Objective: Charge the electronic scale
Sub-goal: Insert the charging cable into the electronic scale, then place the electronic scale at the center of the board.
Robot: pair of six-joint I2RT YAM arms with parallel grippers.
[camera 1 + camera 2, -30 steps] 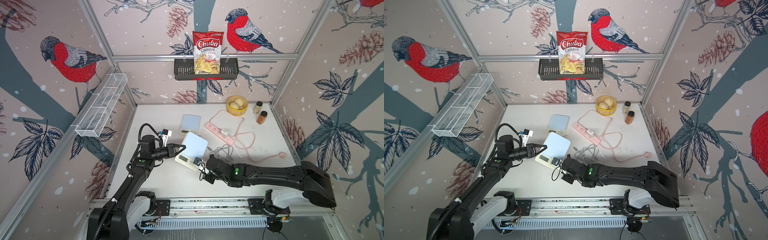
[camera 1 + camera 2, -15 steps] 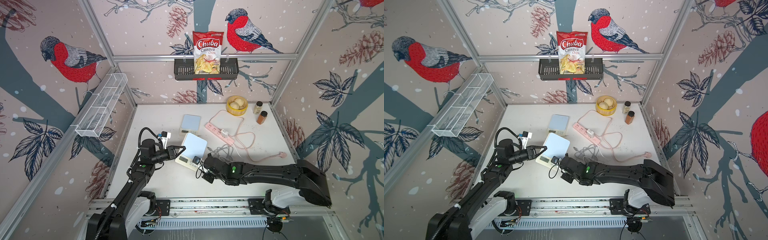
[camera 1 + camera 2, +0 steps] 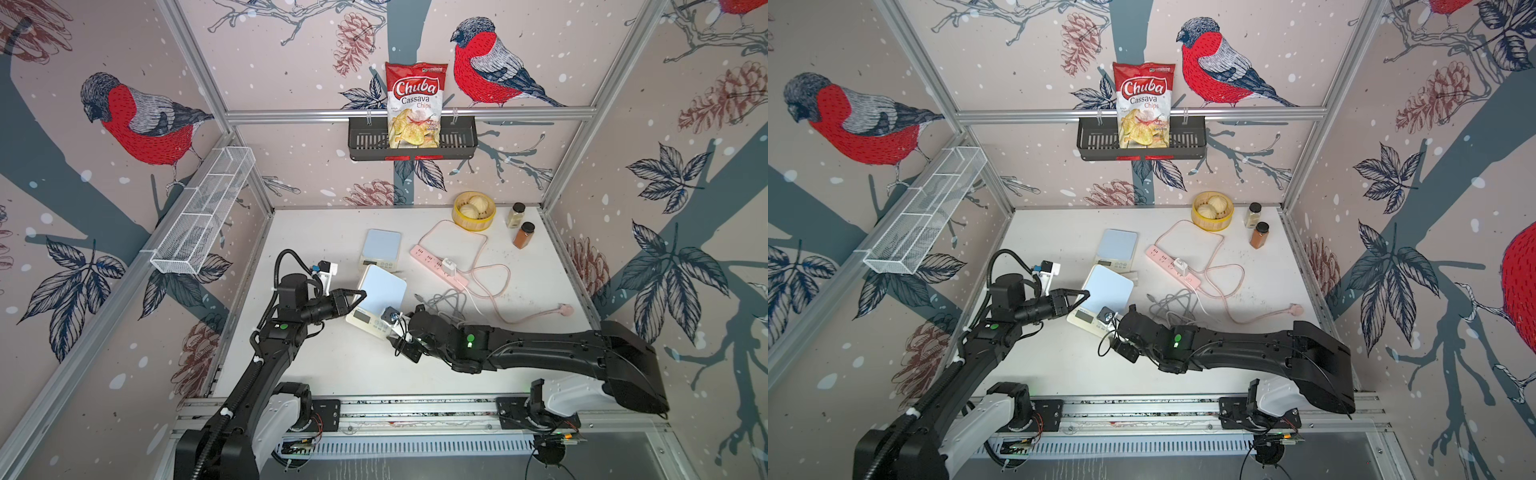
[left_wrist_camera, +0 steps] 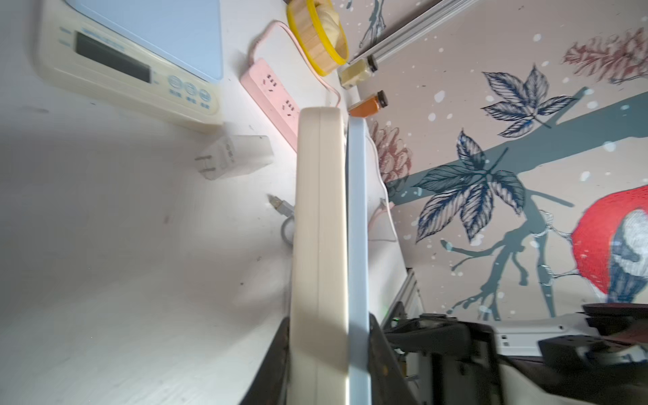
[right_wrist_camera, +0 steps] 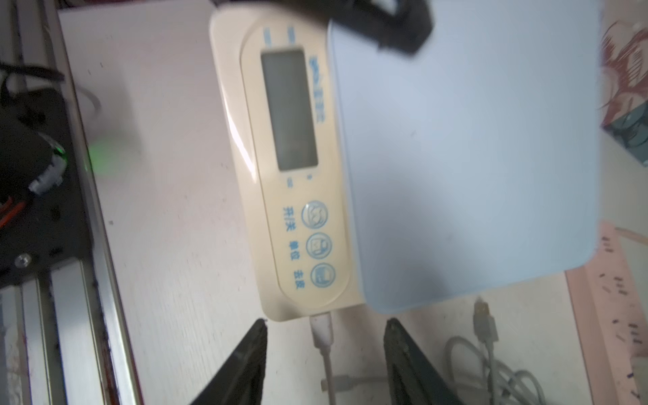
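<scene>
Scale was held up over the table, robot-side and left of the pink power strip. Left hand was clamped on scale's edge, top & bottom. Right hand had jaws apart w/ the white cable plug between them, untouched afaict, plugged into scale's side. 2nd scale sat just beside the strip's far end.
</scene>
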